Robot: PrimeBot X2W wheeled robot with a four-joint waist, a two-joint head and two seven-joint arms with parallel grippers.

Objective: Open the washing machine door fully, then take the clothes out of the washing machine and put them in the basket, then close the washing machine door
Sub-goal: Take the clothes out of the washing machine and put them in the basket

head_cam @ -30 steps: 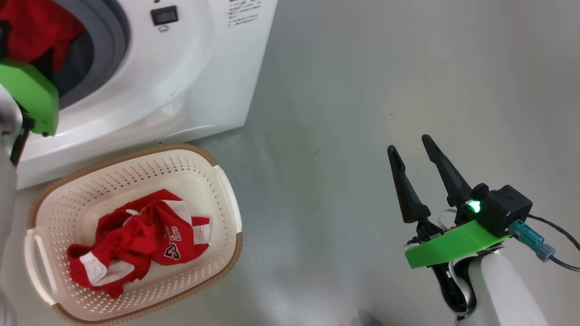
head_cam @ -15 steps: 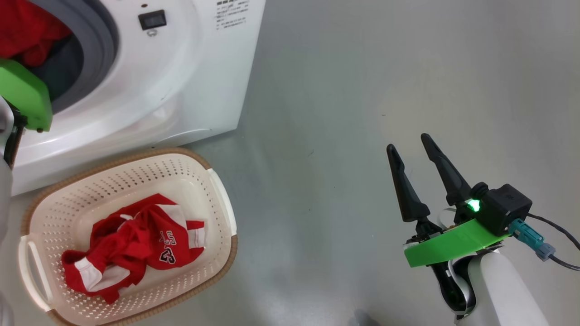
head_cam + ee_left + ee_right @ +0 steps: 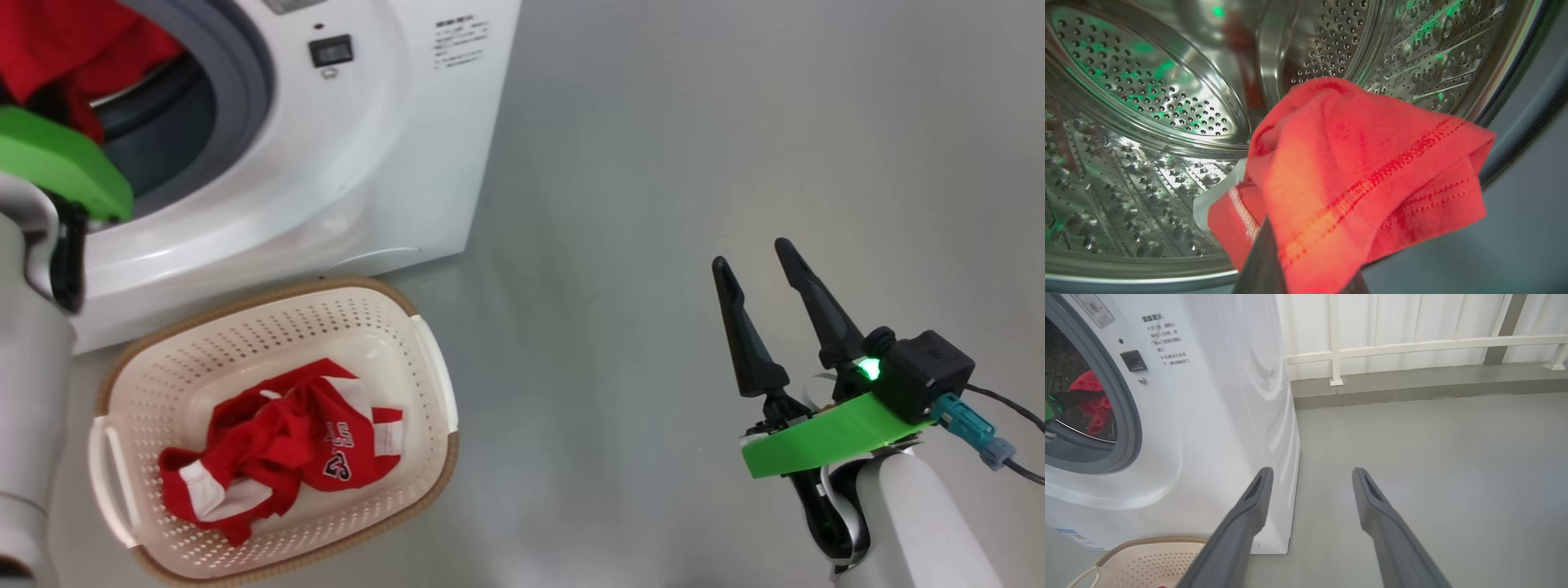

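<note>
Head view first: white washing machine (image 3: 384, 163) up in the left corner, mouth open, grey rubber seal (image 3: 245, 90) showing and a red garment (image 3: 65, 49) bunched at the opening. Left arm's green bracket (image 3: 65, 159) parked right in front of that opening. Cream basket (image 3: 433, 367) on the grey floor (image 3: 653, 163) just in front of the machine, with a crumpled red jersey (image 3: 286, 445), white trim and white numbers, lying inside. Right pincer (image 3: 751, 253) off at the lower right, well apart from machine and basket, fingers spread. Left wrist view next: looking into the shiny perforated drum (image 3: 1147, 94), left pincer (image 3: 1294, 253) clamped down on the red garment, cloth draped over the fingers, one dark finger (image 3: 1259, 265) poking out underneath, a bit of white fabric (image 3: 1216, 196) tucked beside the red. Right wrist view last: two dark fingers wide apart, pointing past the machine's front corner over the grey floor, red cloth visible through the opening, basket rim peeking in at the bottom left, white railing (image 3: 1412, 347) along the back.
</note>
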